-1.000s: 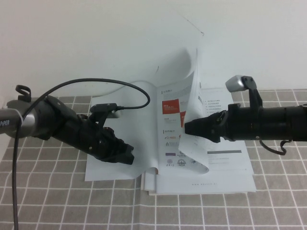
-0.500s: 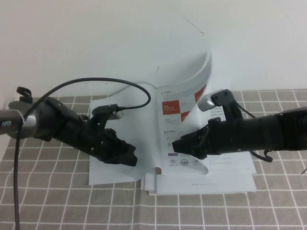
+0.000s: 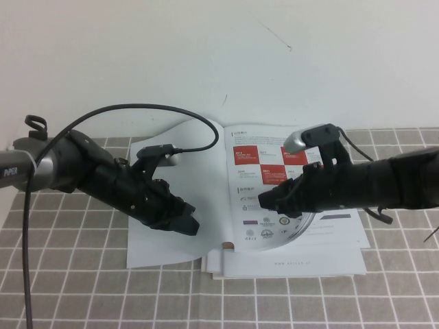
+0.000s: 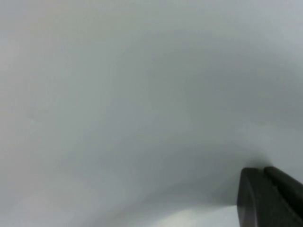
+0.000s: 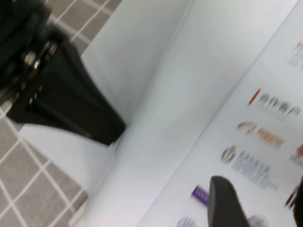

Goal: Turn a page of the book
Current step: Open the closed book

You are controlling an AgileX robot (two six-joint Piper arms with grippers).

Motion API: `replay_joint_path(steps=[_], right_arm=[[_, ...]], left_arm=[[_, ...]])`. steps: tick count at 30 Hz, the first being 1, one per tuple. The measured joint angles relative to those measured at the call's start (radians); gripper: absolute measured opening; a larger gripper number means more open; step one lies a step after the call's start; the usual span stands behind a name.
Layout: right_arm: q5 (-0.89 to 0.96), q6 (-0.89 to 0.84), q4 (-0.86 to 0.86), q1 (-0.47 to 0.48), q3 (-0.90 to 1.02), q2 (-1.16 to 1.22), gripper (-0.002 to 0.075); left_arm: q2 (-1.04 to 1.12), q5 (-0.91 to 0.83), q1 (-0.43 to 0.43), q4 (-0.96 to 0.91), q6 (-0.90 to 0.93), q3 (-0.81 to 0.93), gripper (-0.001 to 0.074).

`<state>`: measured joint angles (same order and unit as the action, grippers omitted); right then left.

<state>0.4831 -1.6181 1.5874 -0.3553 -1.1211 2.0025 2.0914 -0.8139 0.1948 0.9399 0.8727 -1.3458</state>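
The book (image 3: 257,171) lies open on the table. Its left page (image 3: 199,161) is plain white, and its right page (image 5: 265,137) is printed with red squares and logo rows. My left gripper (image 3: 188,225) is shut, its tip resting on the white left page (image 4: 142,118). It also appears as a dark wedge (image 5: 71,104) in the right wrist view. My right gripper (image 3: 266,201) hovers low over the logo rows, near the spine. It is open (image 5: 260,208), with one finger (image 5: 222,198) above the print and nothing between the fingers.
Plain white sheets (image 3: 288,267) are stacked under the book and stick out at its front edge. A grey checked cloth (image 3: 82,274) covers the table, with a white wall (image 3: 206,55) behind. The left arm's black cable (image 3: 137,110) arches over the left side.
The page that stood curled upright has come down toward the right side, its outer edge still curled. My right gripper has moved lower and leftward over it. The left gripper has barely shifted.
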Motion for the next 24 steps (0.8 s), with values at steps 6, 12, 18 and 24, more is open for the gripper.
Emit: replay_joint_path(steps=[6,12,18,24], right_arm=[[-0.004,0.106,-0.103,0.004,-0.07,-0.004,0.0319],[-0.004,0.201,-0.246,0.012,-0.105,-0.01,0.0319],[0.009,0.514,-0.538,0.06,-0.155,-0.061,0.0332],[0.07,0.867,-0.859,0.162,-0.202,-0.073,0.0367]], left_arm=[[0.0,-0.004,0.0,0.003,-0.002,0.0,-0.0004],[0.002,-0.005,0.0,0.003,-0.005,-0.001,-0.0004],[0.002,-0.005,0.005,-0.014,-0.008,-0.001,-0.0004],[0.002,-0.005,0.006,-0.014,-0.009,-0.002,-0.0004]])
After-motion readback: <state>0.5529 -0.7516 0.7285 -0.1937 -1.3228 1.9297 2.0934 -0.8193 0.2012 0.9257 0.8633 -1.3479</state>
